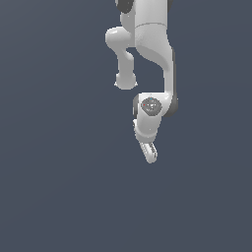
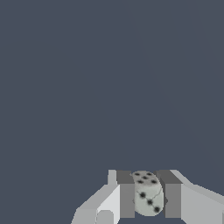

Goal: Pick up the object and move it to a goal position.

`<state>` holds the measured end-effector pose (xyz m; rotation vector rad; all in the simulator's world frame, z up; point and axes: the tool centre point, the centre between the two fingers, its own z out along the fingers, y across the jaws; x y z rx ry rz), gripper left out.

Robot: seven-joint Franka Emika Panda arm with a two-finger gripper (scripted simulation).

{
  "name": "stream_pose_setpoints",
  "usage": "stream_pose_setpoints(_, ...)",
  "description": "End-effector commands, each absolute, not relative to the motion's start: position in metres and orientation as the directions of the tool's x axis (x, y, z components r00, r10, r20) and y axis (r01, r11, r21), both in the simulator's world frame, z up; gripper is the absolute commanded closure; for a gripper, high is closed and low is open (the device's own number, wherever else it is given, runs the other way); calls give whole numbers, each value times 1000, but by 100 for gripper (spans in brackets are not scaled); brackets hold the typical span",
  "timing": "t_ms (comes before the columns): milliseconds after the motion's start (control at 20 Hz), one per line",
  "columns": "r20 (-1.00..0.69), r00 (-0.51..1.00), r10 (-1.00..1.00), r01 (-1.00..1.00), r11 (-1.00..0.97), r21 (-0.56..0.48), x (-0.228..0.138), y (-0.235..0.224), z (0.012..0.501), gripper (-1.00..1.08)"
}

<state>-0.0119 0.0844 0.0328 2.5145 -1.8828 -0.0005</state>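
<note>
In the wrist view the object (image 2: 148,193) is a small pale die with dark pips, wedged between the two grey finger pads (image 2: 127,197). My gripper (image 2: 148,199) is shut on it. In the exterior view the white arm hangs down from the top and the gripper (image 1: 150,153) points down and slightly toward the exterior view's right. The object is too small to make out there, hidden among the fingertips.
A plain dark blue-grey surface fills both views. The arm's elbow and links (image 1: 147,44) occupy the upper middle of the exterior view.
</note>
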Motion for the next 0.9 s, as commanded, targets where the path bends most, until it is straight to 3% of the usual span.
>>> stream_pose_setpoints(0,0,281,-960,-960,-281,0,-9,91,48,108)
stream_pose_setpoints(850,3,280,-960,-960,-280,0,28,161,210,108)
